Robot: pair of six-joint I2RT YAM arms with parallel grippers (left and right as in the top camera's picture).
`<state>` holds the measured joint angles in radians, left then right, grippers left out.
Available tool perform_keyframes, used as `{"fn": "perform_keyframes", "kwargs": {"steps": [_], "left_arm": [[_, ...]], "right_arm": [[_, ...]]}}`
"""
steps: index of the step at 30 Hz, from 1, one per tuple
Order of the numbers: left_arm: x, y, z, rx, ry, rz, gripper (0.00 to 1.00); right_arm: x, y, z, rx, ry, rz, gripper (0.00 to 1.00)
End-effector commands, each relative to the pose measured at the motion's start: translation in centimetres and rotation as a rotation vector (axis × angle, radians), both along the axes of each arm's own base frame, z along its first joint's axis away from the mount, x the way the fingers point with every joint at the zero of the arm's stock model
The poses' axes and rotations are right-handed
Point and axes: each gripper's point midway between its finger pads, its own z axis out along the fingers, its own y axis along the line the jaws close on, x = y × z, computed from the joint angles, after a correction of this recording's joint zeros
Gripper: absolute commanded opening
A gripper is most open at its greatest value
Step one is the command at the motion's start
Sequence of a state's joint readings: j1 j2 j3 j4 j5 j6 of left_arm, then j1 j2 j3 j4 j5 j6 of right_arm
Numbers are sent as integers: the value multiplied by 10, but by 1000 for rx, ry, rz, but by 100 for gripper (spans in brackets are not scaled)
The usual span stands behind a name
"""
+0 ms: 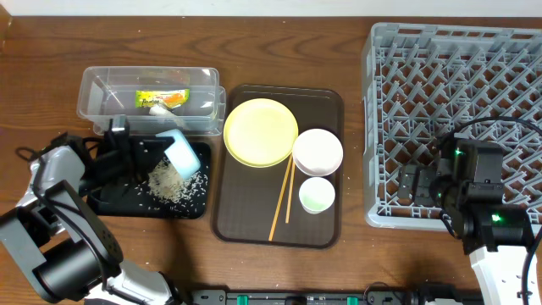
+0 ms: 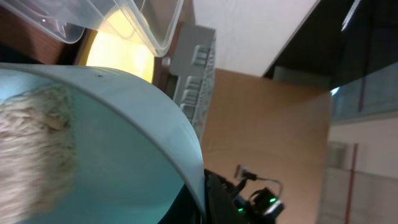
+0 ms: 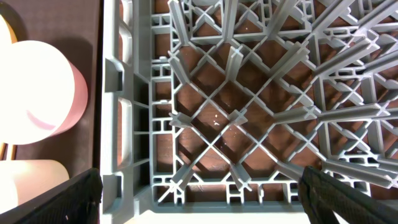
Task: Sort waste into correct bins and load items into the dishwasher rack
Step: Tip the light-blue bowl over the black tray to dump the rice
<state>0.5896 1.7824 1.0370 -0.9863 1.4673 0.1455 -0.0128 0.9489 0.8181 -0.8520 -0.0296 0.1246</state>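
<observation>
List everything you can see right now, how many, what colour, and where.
table: 1, brown wood, under everything
clear tub: at least 1, see-through, back left
wrapper: 1, green and orange, inside clear tub
black tray: 1, black, front left
rice: one pile, whitish, in black tray
cup: 1, light blue, tilted over black tray
brown tray: 1, brown, centre
plate: 1, yellow, back of brown tray
bowl: 1, pinkish white, right of plate
small bowl: 1, pale green, in front of bowl
chopsticks: 2, tan, on brown tray
rack: 1, grey, right side
left arm: 1, black and white, jaws shut on cup
right arm: 1, black, over rack's front left, jaws open
</observation>
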Motion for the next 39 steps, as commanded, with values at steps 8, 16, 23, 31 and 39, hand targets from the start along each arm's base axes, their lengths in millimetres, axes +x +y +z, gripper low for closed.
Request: {"fn": "perform_keyframes", "kwargs": {"steps": [8, 16, 23, 31, 39], "left_arm": [[-3, 9, 14, -130, 40, 67, 6], [-4, 8, 18, -165, 62, 74, 6], [-12, 8, -15, 25, 113, 16, 6], [-8, 7, 2, -32, 17, 32, 6], [-5, 9, 8, -30, -51, 42, 6]], "right_arm": [[3, -2, 7, -9, -18, 0, 99], [2, -2, 7, -8, -14, 0, 99], [2, -2, 7, -8, -14, 0, 99], [2, -2, 7, -8, -15, 0, 99], [2, -2, 7, -9, -14, 0, 99]]}}
